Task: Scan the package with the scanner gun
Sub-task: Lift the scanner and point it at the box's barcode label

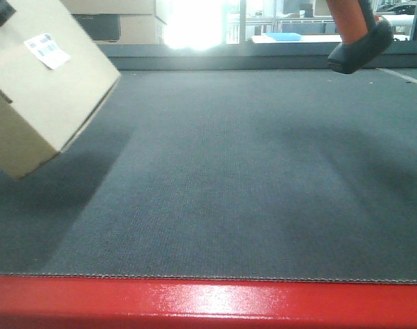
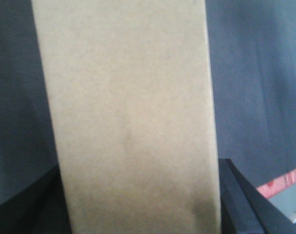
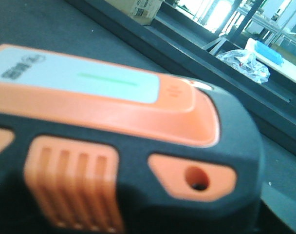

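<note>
1. Since the package (image 1: 40,89) hangs tilted above the mat (image 1: 229,178) at the upper left of the front view, the pick-up looks done. The left gripper (image 2: 138,209) is clamped on its sides.
2. The scanner (image 1: 359,42) is also off the mat, at the upper right, with only its foot showing. The right gripper's fingers are out of sight, but I judge that it is holding the scanner.
3. The label (image 1: 47,49) shows on the package's upturned face, well apart from the scanner.
4. What is left: bring the two together, aim at the label and scan.

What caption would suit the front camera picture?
Tilted tan package, white barcode label showing, at left over the grey mat; scanner gun hangs at upper right.
</note>
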### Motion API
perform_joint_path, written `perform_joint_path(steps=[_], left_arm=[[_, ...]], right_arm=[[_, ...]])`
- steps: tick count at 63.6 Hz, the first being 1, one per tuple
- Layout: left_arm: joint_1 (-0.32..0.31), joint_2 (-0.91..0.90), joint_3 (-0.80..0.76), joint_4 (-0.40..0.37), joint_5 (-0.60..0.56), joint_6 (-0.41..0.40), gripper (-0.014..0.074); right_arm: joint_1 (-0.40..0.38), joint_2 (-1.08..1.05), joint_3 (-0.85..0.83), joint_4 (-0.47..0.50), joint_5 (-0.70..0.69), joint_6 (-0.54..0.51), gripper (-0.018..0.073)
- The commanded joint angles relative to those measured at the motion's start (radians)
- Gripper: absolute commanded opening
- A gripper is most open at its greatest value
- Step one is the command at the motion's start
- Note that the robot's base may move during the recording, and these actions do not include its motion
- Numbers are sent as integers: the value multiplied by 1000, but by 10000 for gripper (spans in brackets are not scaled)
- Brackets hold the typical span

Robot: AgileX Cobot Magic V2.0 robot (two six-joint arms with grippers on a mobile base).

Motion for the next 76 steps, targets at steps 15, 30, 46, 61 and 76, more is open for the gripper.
perform_joint_path(steps=[15, 30, 46, 61, 76], left_arm=[[-43, -13, -1, -112, 2, 5, -111], [-43, -13, -1, -112, 2, 5, -111], [-43, -13, -1, -112, 2, 5, -111], [-43, -13, -1, -112, 2, 5, -111], [-43, -13, -1, -112, 2, 5, -111]], right_arm=[[-2, 26, -24, -8, -66, -7, -154], [-2, 26, -24, -8, -66, -7, -154], [-2, 23, -29, 110, -76, -7, -154], [-2, -30, -29, 373, -76, -3, -154], [-4, -95, 49, 476, -108, 18, -155]])
